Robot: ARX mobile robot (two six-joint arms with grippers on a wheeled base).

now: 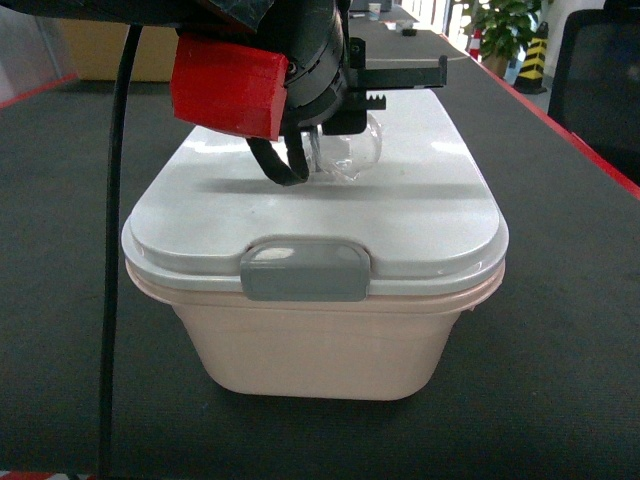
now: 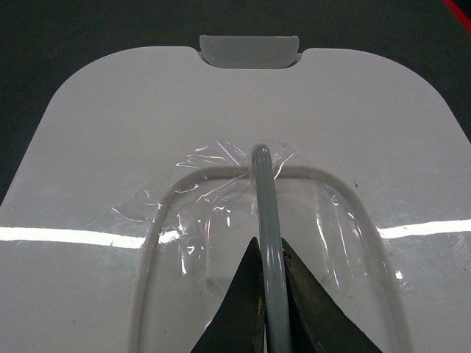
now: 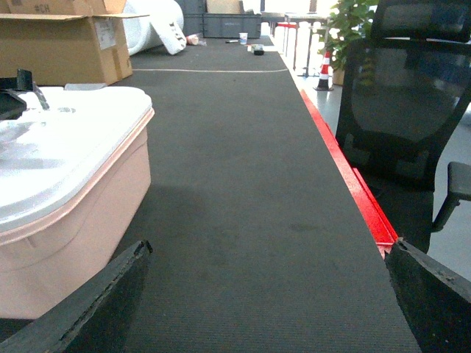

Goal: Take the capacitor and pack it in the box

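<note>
The box [image 1: 320, 345] is a pale pink tub standing in the middle of the dark mat, with its white lid [image 1: 430, 200] on and a grey latch clip [image 1: 305, 270] at the front. Above the lid, my left gripper [image 1: 335, 125] hangs from an arm with a red block. The left wrist view shows that gripper [image 2: 270, 254] shut on the grey wire handle [image 2: 262, 184], which stands up over a recess covered in clear film [image 2: 210, 195]. My right gripper [image 3: 268, 246] is open and holds nothing, low over the mat just right of the box [image 3: 81, 213]. The capacitor is out of view.
A black cable [image 1: 112, 250] hangs down at the left of the head view. The mat's red edge [image 3: 353, 184] runs along the right, with a black office chair [image 3: 412, 110] beyond it. A brown cardboard carton [image 3: 66, 44] stands behind the box.
</note>
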